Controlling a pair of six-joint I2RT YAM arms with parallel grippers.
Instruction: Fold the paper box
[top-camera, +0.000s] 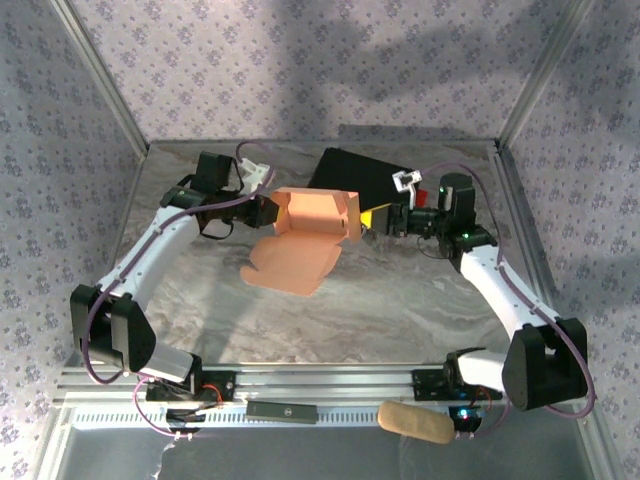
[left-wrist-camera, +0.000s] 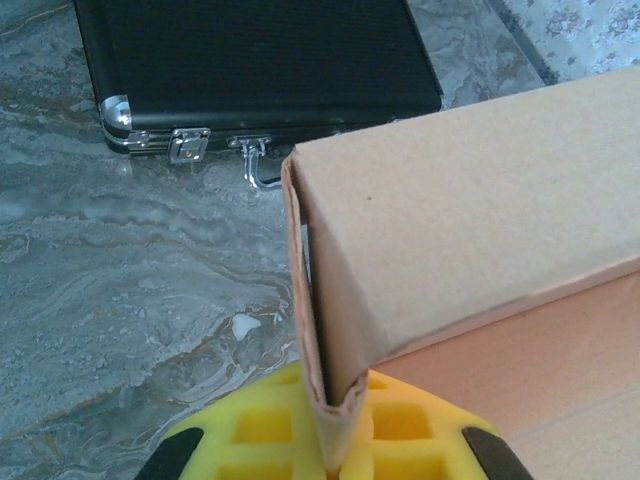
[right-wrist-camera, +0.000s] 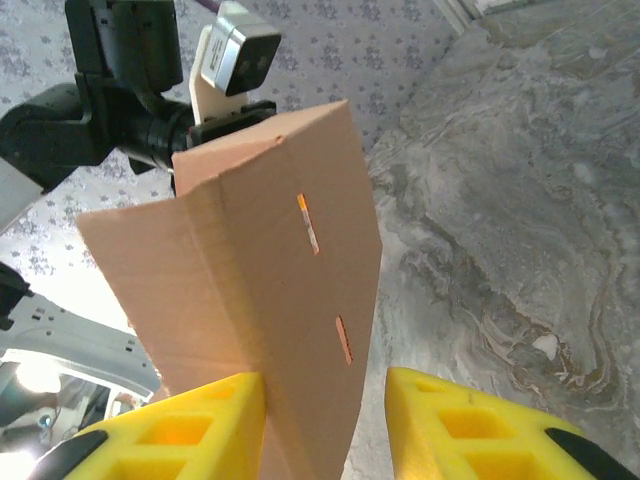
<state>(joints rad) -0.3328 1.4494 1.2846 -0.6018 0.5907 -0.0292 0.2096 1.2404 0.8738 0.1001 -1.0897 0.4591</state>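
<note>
The salmon-pink paper box (top-camera: 315, 215) is half raised at the middle of the table, with one wide flap (top-camera: 290, 262) lying flat toward the near side. My left gripper (top-camera: 265, 210) holds its left end. In the left wrist view the yellow pads (left-wrist-camera: 250, 435) are shut on a doubled cardboard edge of the box (left-wrist-camera: 470, 210). My right gripper (top-camera: 368, 228) is at the box's right end. In the right wrist view its fingers (right-wrist-camera: 470, 430) stand apart around a slotted panel (right-wrist-camera: 250, 290), which rests against the left pad only.
A black hard case (top-camera: 355, 172) lies just behind the box, its latches (left-wrist-camera: 190, 145) facing the left gripper. A tan pad (top-camera: 415, 422) and a small black bar (top-camera: 283, 410) lie on the near rail. Patterned walls enclose the marbled table (top-camera: 400, 300).
</note>
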